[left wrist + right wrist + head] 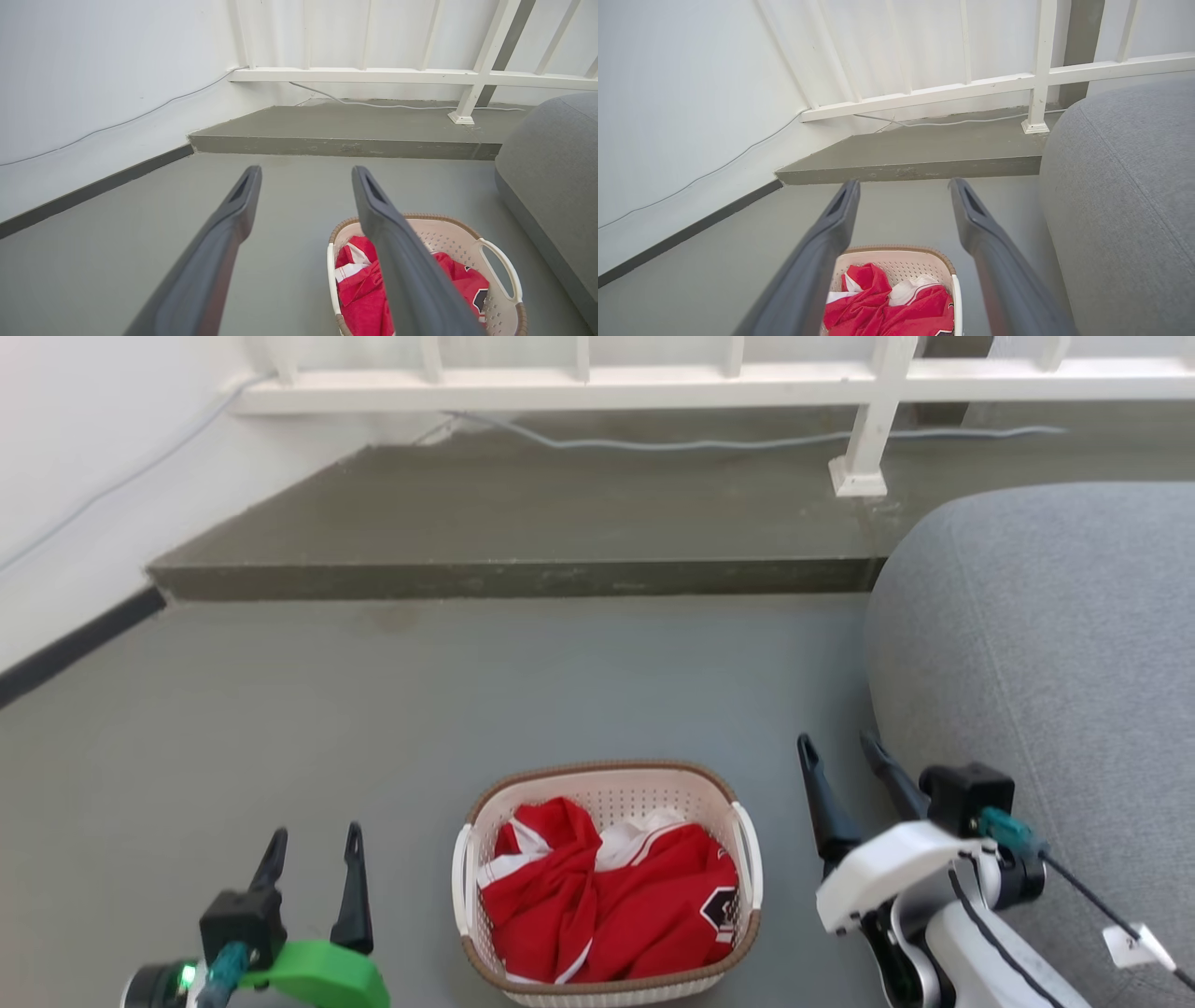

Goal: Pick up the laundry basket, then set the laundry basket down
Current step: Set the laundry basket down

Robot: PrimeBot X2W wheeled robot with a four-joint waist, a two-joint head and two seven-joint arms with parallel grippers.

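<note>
The laundry basket [607, 793] stands on the grey floor at the bottom middle of the head view, cream and perforated, with a brown rim, white side handles and red-and-white clothing inside. My left gripper [313, 847] hangs open to its left, apart from it, with nothing between its fingers. My right gripper [838, 747] is open to the basket's right, beside the grey cushion. In the left wrist view the basket [458, 238] lies low and right behind my left gripper [306, 173]. In the right wrist view the basket [901, 259] sits below my right gripper [903, 186].
A large grey cushioned seat [1055, 644] fills the right side, close to my right arm. A raised concrete step [523, 574] crosses the floor ahead, with a white railing [868, 392] and a cable on it. A white wall [84, 476] runs along the left.
</note>
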